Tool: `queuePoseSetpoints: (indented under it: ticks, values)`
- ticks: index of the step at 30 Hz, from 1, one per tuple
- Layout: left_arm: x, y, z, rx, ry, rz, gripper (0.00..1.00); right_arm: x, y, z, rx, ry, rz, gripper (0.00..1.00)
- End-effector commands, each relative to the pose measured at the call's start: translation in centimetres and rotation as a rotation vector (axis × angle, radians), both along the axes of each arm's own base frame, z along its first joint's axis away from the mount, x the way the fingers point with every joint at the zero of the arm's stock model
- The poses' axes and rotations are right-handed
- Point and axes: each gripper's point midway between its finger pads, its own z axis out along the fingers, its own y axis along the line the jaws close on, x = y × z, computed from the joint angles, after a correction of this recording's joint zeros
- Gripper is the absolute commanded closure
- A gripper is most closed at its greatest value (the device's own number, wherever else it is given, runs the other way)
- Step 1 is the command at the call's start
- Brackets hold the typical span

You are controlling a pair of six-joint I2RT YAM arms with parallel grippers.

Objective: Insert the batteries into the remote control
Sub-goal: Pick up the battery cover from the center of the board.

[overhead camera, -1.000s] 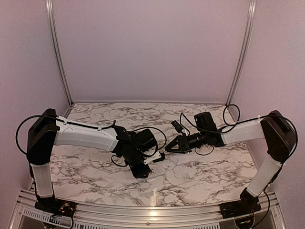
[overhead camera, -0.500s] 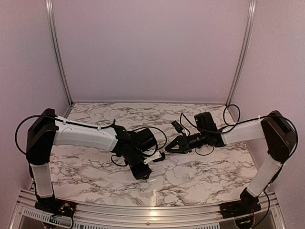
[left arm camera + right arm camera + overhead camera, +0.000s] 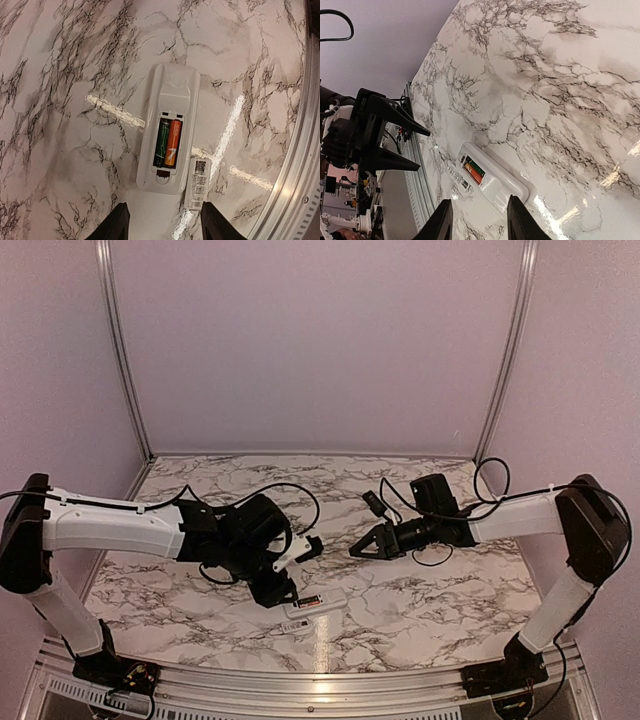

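Observation:
The white remote control (image 3: 168, 137) lies face down on the marble, its back recess uncovered. Two batteries (image 3: 168, 143) lie side by side in the recess, one orange-red and one green. My left gripper (image 3: 162, 231) hovers just off the remote's recess end, open, with nothing between its fingers. In the top view the remote control (image 3: 314, 603) lies just right of the left gripper (image 3: 281, 593). My right gripper (image 3: 478, 220) is open and empty, held above the table and looking down at the remote control (image 3: 494, 181) and its batteries (image 3: 474, 171). In the top view the right gripper (image 3: 357, 548) hangs beyond the remote.
A small flat white piece with a printed label (image 3: 197, 183) lies on the marble against the remote's recess end. The table's metal front rail (image 3: 295, 180) runs close beside it. The left gripper's black fingers (image 3: 395, 125) show at the left of the right wrist view.
My left arm has drawn back to the left off the remote and its jaws have spread wider, leaving the remote uncovered on the table. The right arm has barely moved.

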Motion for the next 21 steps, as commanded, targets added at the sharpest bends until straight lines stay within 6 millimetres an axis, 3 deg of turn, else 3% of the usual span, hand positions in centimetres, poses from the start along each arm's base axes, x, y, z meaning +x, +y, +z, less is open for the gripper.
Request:
queuePoseSetpoints:
  ticks: [1,5,8,11,16,19,21]
  values:
    - [-0.6,1.6,1.0,-0.132,-0.041,0.095,0.49,0.1,-0.4,0.7,-0.032,-0.089,0.002,0.65]
    - [-3.1,2.9,1.1,-0.229,-0.038,0.084,0.48,-1.4,0.4,1.1,-0.058,-0.202,0.067,0.65]
    - [-2.6,3.7,1.2,-0.256,-0.054,0.161,0.5,-3.6,2.3,1.5,-0.086,-0.319,0.163,0.64]
    - [-2.0,4.2,2.6,-0.371,-0.032,0.234,0.5,-5.6,4.4,2.1,-0.084,-0.389,0.274,0.65]
    - [-2.0,4.5,0.1,-0.345,0.105,0.306,0.52,-5.6,5.4,0.4,-0.232,-0.409,0.332,0.64]
    - [-1.7,4.8,-1.0,-0.346,0.14,0.376,0.53,-5.6,5.1,-0.9,-0.328,-0.447,0.354,0.56]
    - [-1.1,5.4,-1.2,-0.375,0.151,0.44,0.52,-6.7,5.7,-1.0,-0.357,-0.508,0.392,0.5]
